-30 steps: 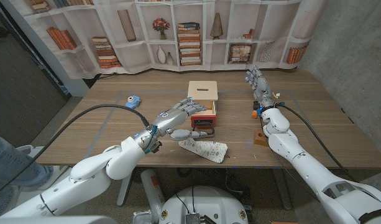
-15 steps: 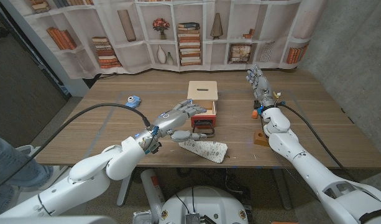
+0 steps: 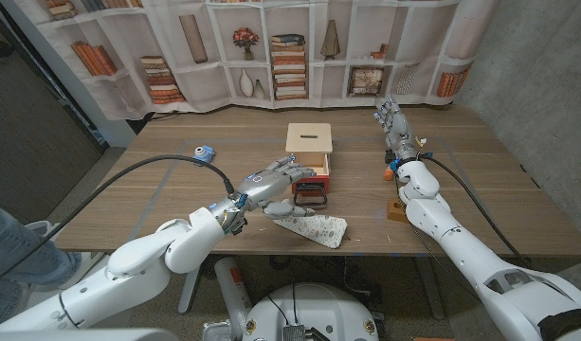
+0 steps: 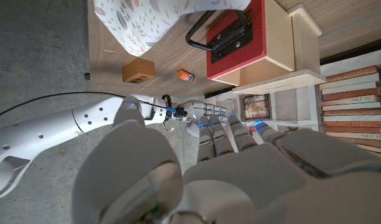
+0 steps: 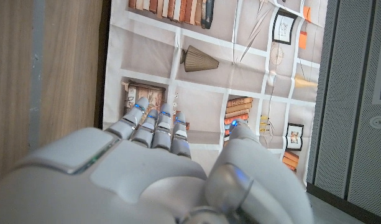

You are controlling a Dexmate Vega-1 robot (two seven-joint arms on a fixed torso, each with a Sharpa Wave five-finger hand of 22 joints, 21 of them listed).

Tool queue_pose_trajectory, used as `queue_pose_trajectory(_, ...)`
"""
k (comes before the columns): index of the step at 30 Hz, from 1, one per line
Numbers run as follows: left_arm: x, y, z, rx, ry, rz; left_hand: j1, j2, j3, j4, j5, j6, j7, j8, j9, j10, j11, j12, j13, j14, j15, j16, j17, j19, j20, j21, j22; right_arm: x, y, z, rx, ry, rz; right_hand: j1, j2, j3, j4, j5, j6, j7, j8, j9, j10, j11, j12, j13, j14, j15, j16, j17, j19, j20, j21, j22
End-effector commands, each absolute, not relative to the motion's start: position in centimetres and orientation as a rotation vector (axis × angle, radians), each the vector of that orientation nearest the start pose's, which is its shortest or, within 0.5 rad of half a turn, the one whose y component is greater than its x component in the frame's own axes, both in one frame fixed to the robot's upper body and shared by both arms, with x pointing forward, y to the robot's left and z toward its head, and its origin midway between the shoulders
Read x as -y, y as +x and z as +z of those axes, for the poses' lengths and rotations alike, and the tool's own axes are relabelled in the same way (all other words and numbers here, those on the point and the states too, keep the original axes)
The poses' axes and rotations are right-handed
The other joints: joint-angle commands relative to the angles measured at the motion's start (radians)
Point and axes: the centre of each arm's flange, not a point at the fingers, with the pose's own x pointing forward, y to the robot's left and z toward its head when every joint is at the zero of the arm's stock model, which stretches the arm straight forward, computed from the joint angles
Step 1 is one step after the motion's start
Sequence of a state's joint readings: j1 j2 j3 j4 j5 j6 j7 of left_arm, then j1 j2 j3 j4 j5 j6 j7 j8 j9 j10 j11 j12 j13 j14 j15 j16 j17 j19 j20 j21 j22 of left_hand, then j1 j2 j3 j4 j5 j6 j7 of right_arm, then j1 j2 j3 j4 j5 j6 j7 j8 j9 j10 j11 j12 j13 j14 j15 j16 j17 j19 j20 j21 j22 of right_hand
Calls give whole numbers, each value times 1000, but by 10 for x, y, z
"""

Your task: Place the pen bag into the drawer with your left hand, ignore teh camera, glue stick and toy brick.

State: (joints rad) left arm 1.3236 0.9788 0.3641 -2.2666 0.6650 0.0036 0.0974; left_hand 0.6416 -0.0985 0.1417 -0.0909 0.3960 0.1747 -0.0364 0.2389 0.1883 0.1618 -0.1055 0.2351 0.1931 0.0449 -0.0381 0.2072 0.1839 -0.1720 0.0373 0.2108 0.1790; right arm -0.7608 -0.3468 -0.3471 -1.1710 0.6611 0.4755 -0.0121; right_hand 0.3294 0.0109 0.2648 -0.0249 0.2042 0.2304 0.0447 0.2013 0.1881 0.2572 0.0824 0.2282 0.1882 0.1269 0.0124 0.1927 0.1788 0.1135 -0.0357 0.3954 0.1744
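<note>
Your left hand (image 3: 274, 180) hovers over the counter (image 3: 157, 204) with its fingers spread and reaching forward, nothing in its grasp. Just under and a little nearer you than its palm lies the pen bag (image 3: 313, 227), a white patterned pouch flat on the counter near the front edge; whether the thumb touches its near corner, you cannot tell from the head view. Right ahead of the fingertips stands the small wooden drawer box (image 3: 309, 140), its red-fronted drawer (image 3: 312, 185) pulled out toward you with a black handle (image 3: 310, 201) on the front; that open drawer sits between your fingers and the box. In the left wrist view the pen bag (image 4: 159, 22) and the drawer's red front (image 4: 237, 34) lie just beyond the fingers. Well off to the outer side of the hand sits the blue toy camera (image 3: 204, 153). Across the counter, your right hand (image 3: 391, 123) stands with fingers extended and apart, holding nothing; just beside its wrist lies the orange glue stick (image 3: 390, 173), and nearer you the brown toy brick (image 3: 397, 210).
</note>
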Motion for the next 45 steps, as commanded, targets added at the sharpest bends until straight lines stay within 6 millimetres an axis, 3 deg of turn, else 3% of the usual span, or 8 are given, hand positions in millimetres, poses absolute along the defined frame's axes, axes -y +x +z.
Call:
queue_pose_trajectory(1, -150, 435, -63, 927, 1540, -281, 14, -2, -5, -3, 5, -3, 2, -4, 5, 0, -4, -2, 3, 2, -9, -1, 2, -9, -10, -3, 3, 268, 663, 7, 780, 250, 139, 1, 13, 0, -4, 0, 7, 0, -4, 3, 9, 1, -2, 2, 9, 3, -2, 4, 8, -14, -4, 3)
queue_pose_trajectory(28, -132, 431, -78, 867, 1657, -299, 23, -4, -12, -5, 10, -7, -3, -11, 5, -3, -10, -8, 3, -4, -10, -7, 2, -19, -12, -9, 3, 269, 657, 2, 774, 244, 132, -1, 14, -1, -7, 1, 6, 0, -4, 3, 11, 0, -2, 2, 11, 2, -2, 4, 11, -13, -13, 3)
queue_pose_trajectory(45, -128, 441, -80, 810, 1687, -313, 25, -4, -18, -4, 13, -21, 4, -21, 5, -17, 4, -17, 3, -14, -3, -12, 3, -27, -11, -11, 4, 273, 654, -6, 759, 242, 120, -2, 15, -2, -9, 1, 8, 0, -4, 3, 11, 1, -3, 3, 12, 4, -2, 5, 13, -13, -18, 4)
